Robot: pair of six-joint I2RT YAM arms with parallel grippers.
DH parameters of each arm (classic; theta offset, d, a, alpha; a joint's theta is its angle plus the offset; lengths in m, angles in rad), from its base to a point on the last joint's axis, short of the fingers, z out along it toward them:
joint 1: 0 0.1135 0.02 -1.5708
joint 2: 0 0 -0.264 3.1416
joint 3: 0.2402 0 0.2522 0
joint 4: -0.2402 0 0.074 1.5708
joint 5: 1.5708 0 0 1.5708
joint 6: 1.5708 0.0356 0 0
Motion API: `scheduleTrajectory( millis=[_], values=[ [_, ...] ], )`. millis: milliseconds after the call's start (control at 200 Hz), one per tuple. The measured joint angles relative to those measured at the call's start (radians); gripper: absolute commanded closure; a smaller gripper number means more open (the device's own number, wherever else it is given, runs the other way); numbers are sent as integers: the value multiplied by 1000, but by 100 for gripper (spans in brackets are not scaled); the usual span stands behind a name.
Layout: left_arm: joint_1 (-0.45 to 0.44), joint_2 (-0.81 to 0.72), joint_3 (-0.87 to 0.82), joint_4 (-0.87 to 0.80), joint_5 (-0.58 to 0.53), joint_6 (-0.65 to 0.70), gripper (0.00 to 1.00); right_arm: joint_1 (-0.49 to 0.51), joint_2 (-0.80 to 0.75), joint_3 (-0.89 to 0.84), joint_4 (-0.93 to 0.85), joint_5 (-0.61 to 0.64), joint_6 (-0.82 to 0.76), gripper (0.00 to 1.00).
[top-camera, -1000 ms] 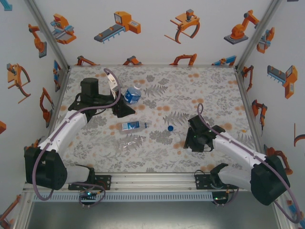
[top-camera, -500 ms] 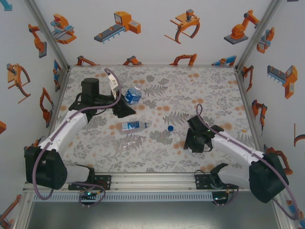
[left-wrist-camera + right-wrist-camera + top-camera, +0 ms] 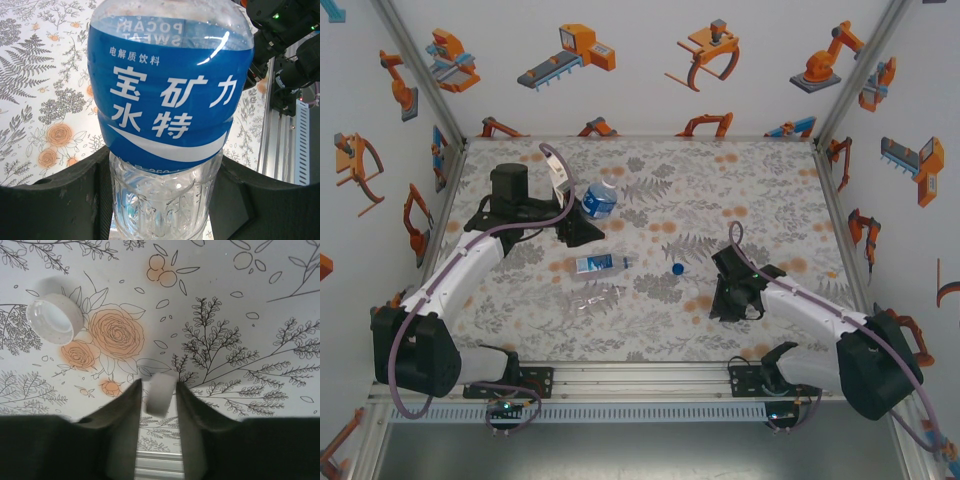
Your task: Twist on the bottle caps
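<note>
a bottle with a blue label (image 3: 167,100) is held in the left pincer (image 3: 165,205), whose fingers (image 3: 55,205) are pressed against the clear ribbed part just below the label band. in the top view this bottle (image 3: 599,200) is seen near the far left of the floral surface (image 3: 770,190), with its neck pointing away from the pincer; whether its base touches the surface cannot be told.

a white cap (image 3: 159,395) is pinched on edge between the narrowed fingers of the right pincer (image 3: 159,390), just above the surface. a second white cap (image 3: 54,318) lies open side up on the surface to the left of it, apart from the fingers.

near the middle of the surface a second labelled bottle (image 3: 600,263) is lying on its side, and an unlabelled clear bottle (image 3: 595,298) is lying just in front of it. a blue cap (image 3: 677,268) is seen between these bottles and the right arm.
</note>
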Motion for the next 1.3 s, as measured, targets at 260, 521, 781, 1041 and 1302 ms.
scheduleTrajectory(
  millis=[260,521,781,1041,1302],
  values=[
    [0,0,0,-12,-5,2,100,0,-6,0,3,0,1,79],
    [0,0,0,-29,-26,11,100,-37,-1,74,37,-18,-8,83],
    [0,-21,0,-42,-62,16,100,-210,163,132,273,-177,-53,83],
    [-11,-90,0,-84,-106,23,100,-312,381,169,539,-351,-61,81],
    [-17,-201,-3,-156,-159,34,99,-354,468,183,623,-405,-80,70]
  ],
)
